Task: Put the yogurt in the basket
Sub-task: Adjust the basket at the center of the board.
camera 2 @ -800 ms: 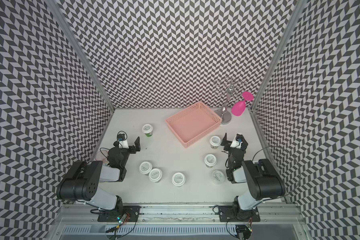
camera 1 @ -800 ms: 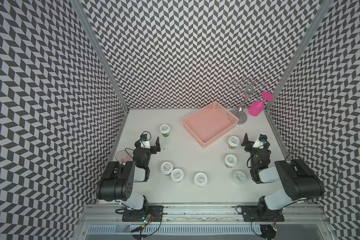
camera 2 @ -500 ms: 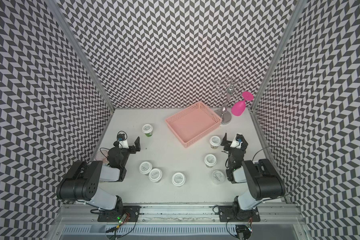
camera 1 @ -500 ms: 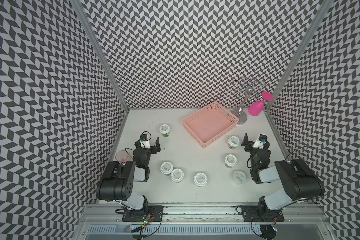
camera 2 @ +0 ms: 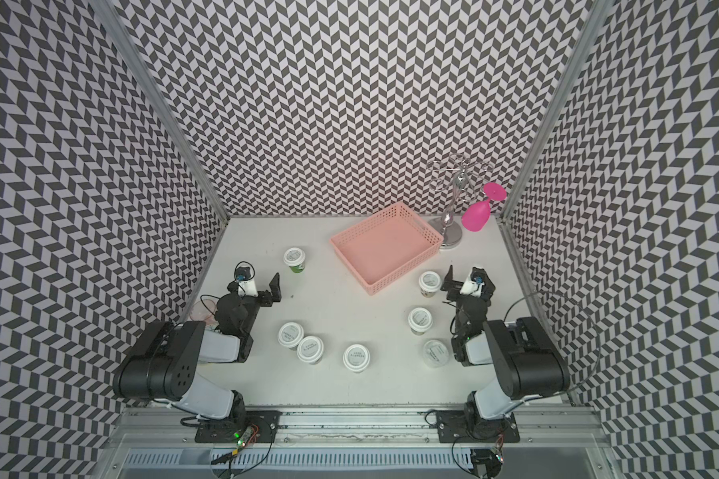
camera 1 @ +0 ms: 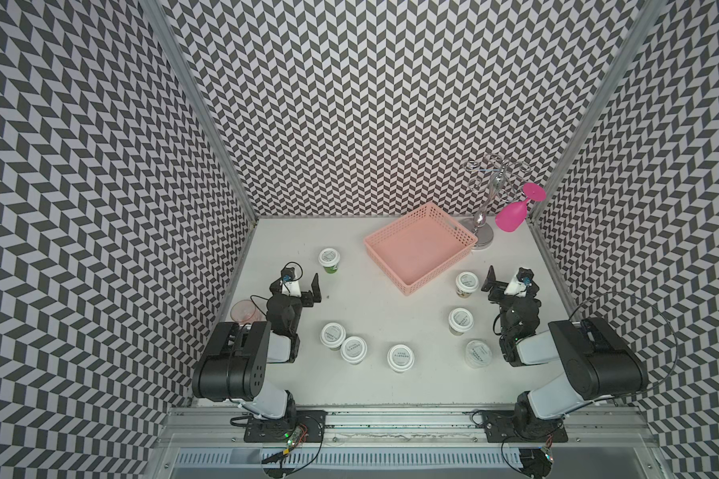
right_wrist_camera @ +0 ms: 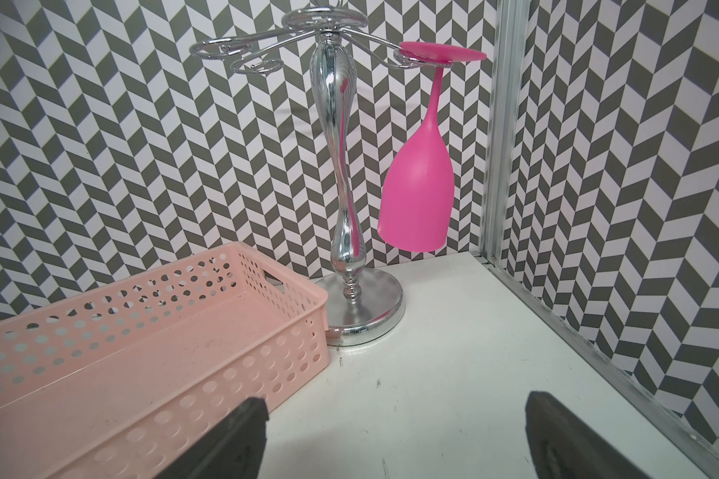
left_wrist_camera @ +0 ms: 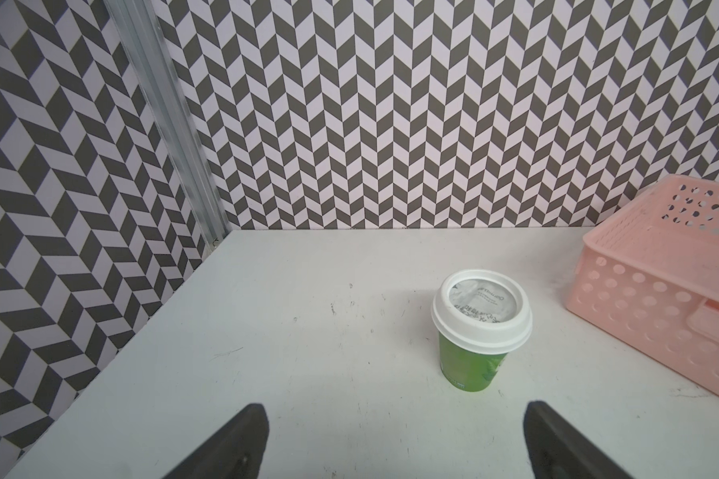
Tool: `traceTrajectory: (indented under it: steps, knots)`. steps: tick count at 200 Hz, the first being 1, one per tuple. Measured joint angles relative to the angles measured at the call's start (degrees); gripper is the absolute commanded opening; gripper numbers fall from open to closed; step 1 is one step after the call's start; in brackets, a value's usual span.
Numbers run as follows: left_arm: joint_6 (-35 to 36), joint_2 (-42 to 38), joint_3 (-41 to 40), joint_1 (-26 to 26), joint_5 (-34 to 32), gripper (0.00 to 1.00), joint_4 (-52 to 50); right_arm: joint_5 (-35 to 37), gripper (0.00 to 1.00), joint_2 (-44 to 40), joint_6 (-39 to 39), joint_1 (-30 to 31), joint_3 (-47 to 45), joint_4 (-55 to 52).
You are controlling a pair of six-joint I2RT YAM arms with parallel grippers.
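With the basket (camera 1: 420, 253) empty, the left end effector (left_wrist_camera: 393, 414) and right end effector (right_wrist_camera: 395, 408) gape wide, holding nothing, so the left should probably reach for the green yogurt (left_wrist_camera: 474, 344).

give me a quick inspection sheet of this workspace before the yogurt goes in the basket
surface: white table, a few faint scuffs, no spills seen
job's things: seven yogurt tubs upright on the table, none in the basket, which holds nothing; one green tub stands alone on the left side
clutter: lidless pinkish cup beside the left arm; chrome stand beside the basket's corner, pink glass hanging upside down from it
grippers: left gripper and right gripper both open, holding nothing
cables: thin loop arcs out behind the right arm; short loop at the left wrist
surroundings: chevron walls on three sides, metal rail in front
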Motion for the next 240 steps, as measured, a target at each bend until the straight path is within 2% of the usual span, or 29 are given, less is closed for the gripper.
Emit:
traceTrajectory:
  steps: [101, 142, 166, 194, 213, 240]
  knots:
    - [0.0, -1.0, 0.5, -0.2, -0.9, 1.00, -1.6, -0.5, 1.00, -1.5, 0.0, -0.3, -1.3, -1.7]
    - [0.9, -5.3, 9.4, -0.6, -0.6, 1.00, -15.0, -0.7, 0.99, -8.8, -1.1, 0.6, -1.3, -7.4]
    - [1.4, -8.8, 15.2, -0.6, -0.2, 1.00, -24.8, -0.1, 0.99, -14.6, 0.3, 0.9, 2.9, -17.8]
    - [1.4, -10.9, 24.8, -0.6, 0.0, 1.00, -38.7, 0.8, 1.00, -19.7, 7.1, 0.9, 9.3, -29.0]
    - [0.9, -13.1, 30.3, -0.6, 0.0, 1.00, -48.1, 3.0, 1.00, -22.1, 15.1, 0.9, 13.3, -38.3]
    - [-1.3, -16.9, 34.7, -0.6, 0.0, 1.00, -59.0, 3.6, 1.00, -25.4, 23.6, 0.1, 16.6, -49.7]
